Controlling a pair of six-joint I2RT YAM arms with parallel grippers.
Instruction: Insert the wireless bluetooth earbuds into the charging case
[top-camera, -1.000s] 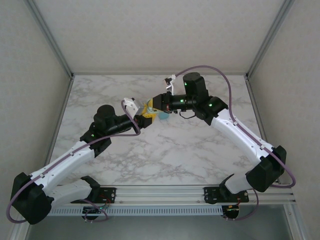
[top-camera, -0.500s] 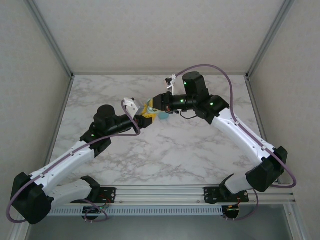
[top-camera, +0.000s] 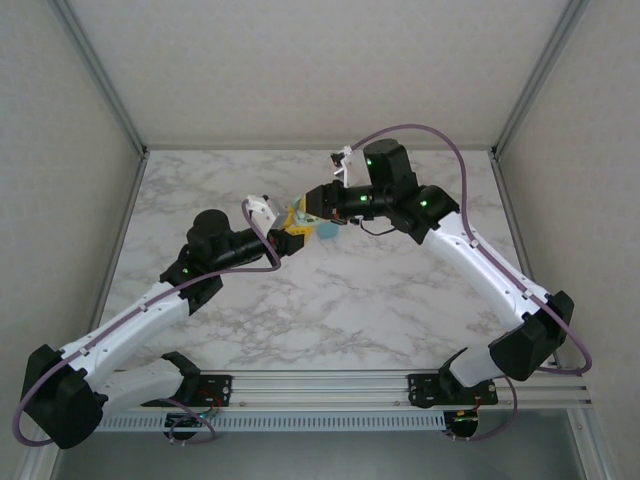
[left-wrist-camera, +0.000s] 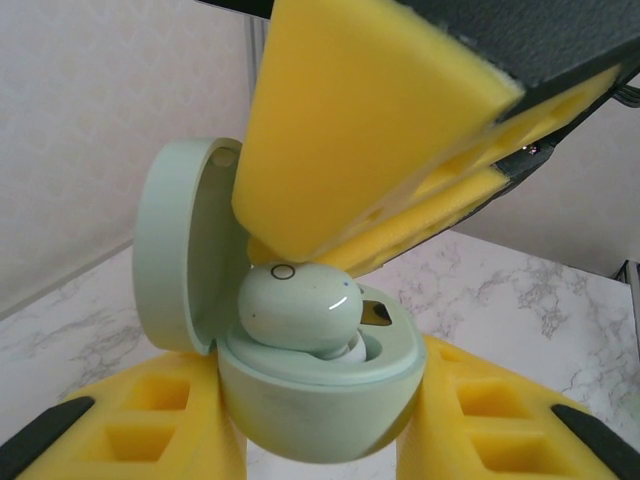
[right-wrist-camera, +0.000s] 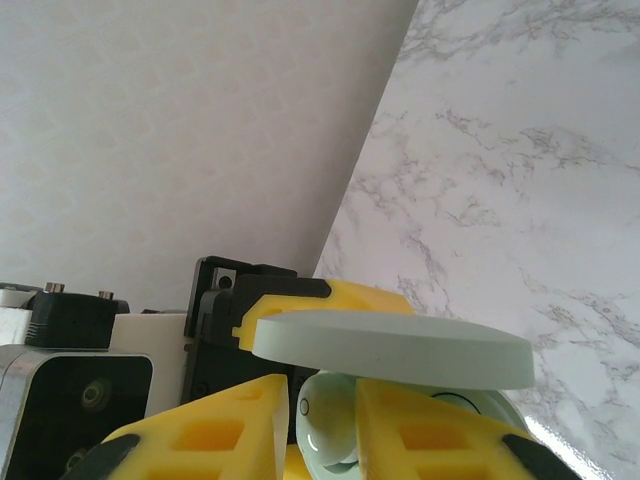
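Left gripper: my left gripper (left-wrist-camera: 318, 435) is clamped on the base of the charging case (left-wrist-camera: 300, 405). One yellow foam finger sits at 8 o'clock of the base, the other at 4 o'clock.
Charging case: it is held up off the marble table (top-camera: 400, 300), toward 11 o'clock of the table's middle in the top view. It is upright and open.
Lid: the lid (left-wrist-camera: 185, 260) is swung back at 9 o'clock of the base. From my right wrist camera I see it edge-on at 12 o'clock of the bud.
Earbud: one earbud (left-wrist-camera: 298, 308) sits in the case's mouth, its rounded back rising above the rim.
Right gripper: my right gripper (right-wrist-camera: 322, 445) hangs at 12 o'clock over the bud, its yellow fingers close on either side. I cannot tell whether they pinch the bud or only flank it.
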